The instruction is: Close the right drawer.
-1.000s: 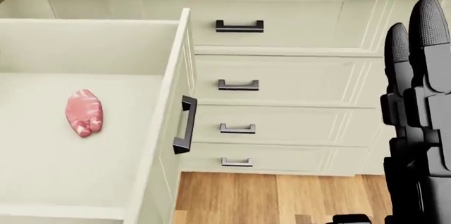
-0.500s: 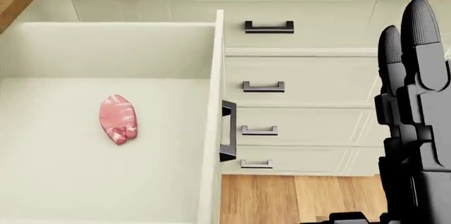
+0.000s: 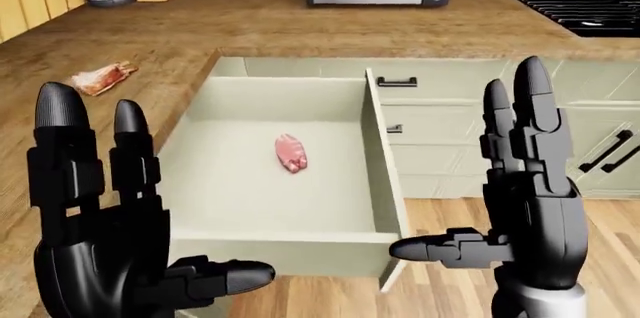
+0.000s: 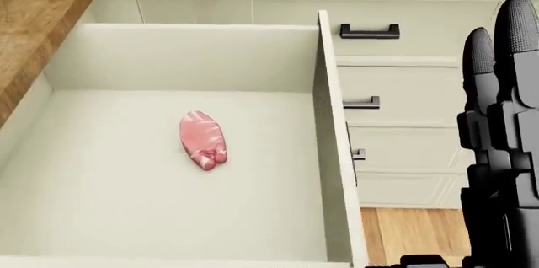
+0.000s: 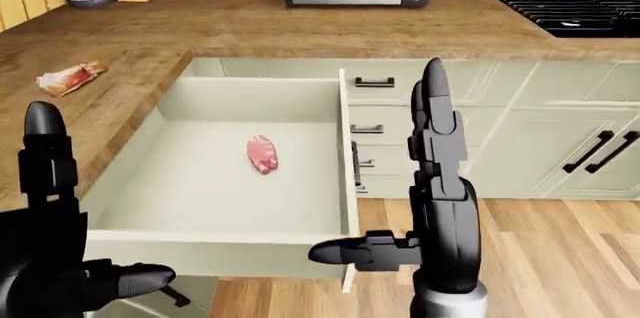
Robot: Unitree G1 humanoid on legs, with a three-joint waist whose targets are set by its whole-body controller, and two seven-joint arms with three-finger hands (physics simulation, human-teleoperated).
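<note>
Wooden counter, pale cabinets, drawer (image 3: 290,243) pulled fully out.
Left hand (image 3: 100,258) and right hand (image 3: 525,205) are raised with fingers spread, holding and touching nothing; the drawer sits between them, pink meat (image 3: 291,152) lying beyond the fingertips.

Even, bright, sharp simulator renders; soft shading inside the drawer (image 4: 101,217), no glare.

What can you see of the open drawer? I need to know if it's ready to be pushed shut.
The drawer is a pale cream box, pulled far out from under the wooden counter. Inside lies one pink piece of meat, apart from the walls. A dark handle shows on its front in the right-eye view. Both open hands are raised near it; neither touches it.
</note>
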